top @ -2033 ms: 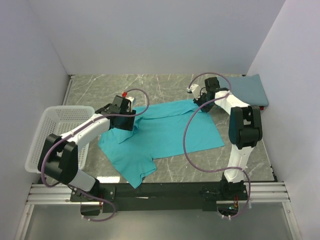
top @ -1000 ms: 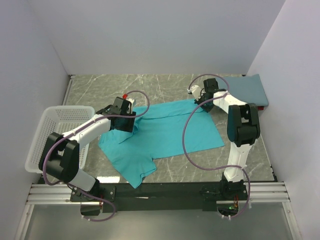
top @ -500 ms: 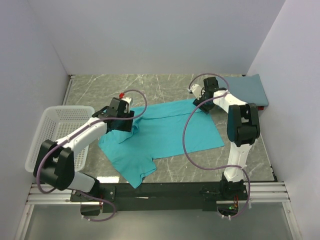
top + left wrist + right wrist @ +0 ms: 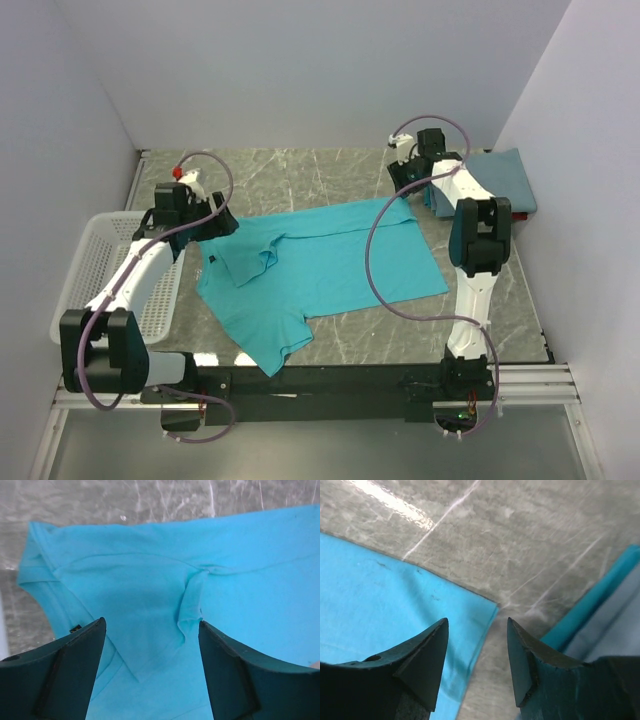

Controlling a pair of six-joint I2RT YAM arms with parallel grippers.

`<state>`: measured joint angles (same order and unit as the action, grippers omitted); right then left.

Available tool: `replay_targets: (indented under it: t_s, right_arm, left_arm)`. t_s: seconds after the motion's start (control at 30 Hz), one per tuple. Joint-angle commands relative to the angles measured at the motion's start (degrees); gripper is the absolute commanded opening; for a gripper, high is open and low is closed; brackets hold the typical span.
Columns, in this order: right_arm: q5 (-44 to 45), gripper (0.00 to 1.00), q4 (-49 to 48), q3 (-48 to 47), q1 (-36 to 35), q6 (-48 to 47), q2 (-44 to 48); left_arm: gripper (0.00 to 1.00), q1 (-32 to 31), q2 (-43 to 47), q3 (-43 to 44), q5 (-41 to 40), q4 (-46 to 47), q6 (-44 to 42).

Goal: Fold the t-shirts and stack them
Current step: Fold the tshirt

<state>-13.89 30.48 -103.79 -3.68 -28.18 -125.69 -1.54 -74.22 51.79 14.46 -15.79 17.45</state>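
Across the grey marbled surface (image 4: 300,175), between 2 arms: teal t-shirt (image 4: 330,270) of soft matte knit, spread nearly flat, 1 short sleeve trailing toward the near rail. Far right corner of that cloth partly covered by the right arm. Small dark mark near the left hem, too small to make out.

Against the far right wall: slate-blue t-shirt (image 4: 508,180), folded into a neat rectangle, its near left edge hidden behind the same arm. Only a narrow gap from the teal one, not stacked.

At left, over the collar side: left end effector (image 4: 203,225), fingers spread wide, holding nothing. From its wrist camera, 2 dark wedge-shaped fingers (image 4: 70,665) framing a raised crease in the teal t-shirt (image 4: 150,580), smooth cloth cut off at the right and bottom of the view.

At far right, hovering over the shirt's pointed corner: right end effector (image 4: 408,182), jaws likewise apart and empty. Through its wrist camera, glossy veined stone beyond the teal t-shirt (image 4: 380,595); at lower right a bright strip and a paler blue patch, blurred and cropped, hard to identify.

Along the left edge: white plastic mesh basket (image 4: 100,265), rounded rim, partly masked by the left arm.
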Motion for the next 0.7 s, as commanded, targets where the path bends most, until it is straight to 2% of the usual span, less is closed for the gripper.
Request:
replay_targets:
  t_s: [0.0, 0.47, 0.67]
  right_arm:
    - [-1.67, 0.57, 1.34, -3.61, 0.60, 3.84, -1.49]
    - [1.50, 0.51, 11.53, -12.75, 0.43, 0.24, -9.22]
    - [1.50, 0.40, 14.52, -16.00, 0.34, -0.03, -11.51]
  left_arm:
    - [0.80, -0.22, -0.84, 0.77, 3.91, 0.15, -1.28]
    - [0.80, -0.22, -4.80, 2.00, 9.01, -1.61, -0.58]
    - [0.80, -0.30, -4.45, 2.00, 9.71, -1.52, -0.40]
